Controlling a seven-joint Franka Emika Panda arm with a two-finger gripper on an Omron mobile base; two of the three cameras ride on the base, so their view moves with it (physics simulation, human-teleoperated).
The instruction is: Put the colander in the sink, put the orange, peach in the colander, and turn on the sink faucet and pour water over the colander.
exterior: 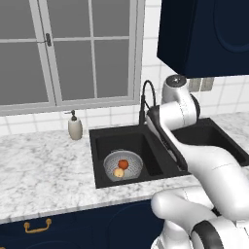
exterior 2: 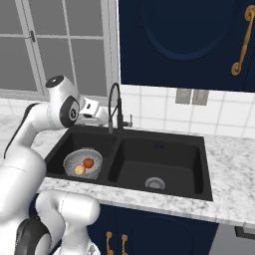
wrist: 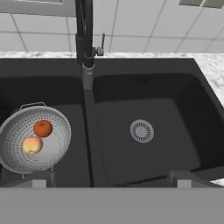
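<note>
While the colander (wrist: 34, 140) sits in the left basin of the sink (wrist: 144, 87) holding the orange (wrist: 43, 128) and peach (wrist: 32, 145), you see the faucet (wrist: 84, 33) behind, and your tool (wrist: 111, 179) hovers above, fingers apart.

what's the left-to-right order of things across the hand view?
peach → orange, both in the colander in the sink's left basin → sink faucet at the divider → silver drain in the right basin.
</note>
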